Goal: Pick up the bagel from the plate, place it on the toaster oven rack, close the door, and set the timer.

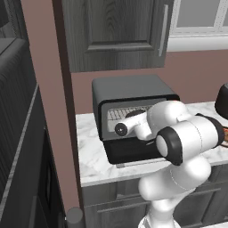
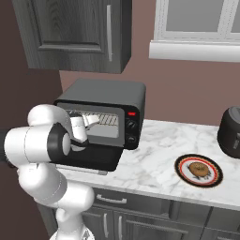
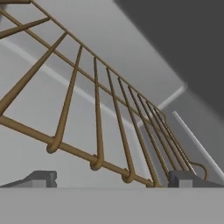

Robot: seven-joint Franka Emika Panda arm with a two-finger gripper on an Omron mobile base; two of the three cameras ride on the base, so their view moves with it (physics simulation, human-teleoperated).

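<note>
I see a thin-barred metal wire rack [image 3: 98,131] with a smooth brassy sheen against matt grey oven walls; the black box-shaped toaster oven [image 2: 105,119] looks satin-finished; the white veined marble tabletop [image 2: 154,154] looks polished; the golden-brown bagel [image 2: 198,169] has a dull crust on a glossy orange-rimmed plate [image 2: 180,164].

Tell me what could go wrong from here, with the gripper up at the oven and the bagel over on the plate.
1. The gripper is open and empty right at the toaster oven rack; a careless pull-back may snag the bars.
2. The door hangs open under the arm, so a low swing toward the plate could knock it.
3. The bagel is small on a flat plate; a poorly centred grasp may push it off rather than lift it.
</note>
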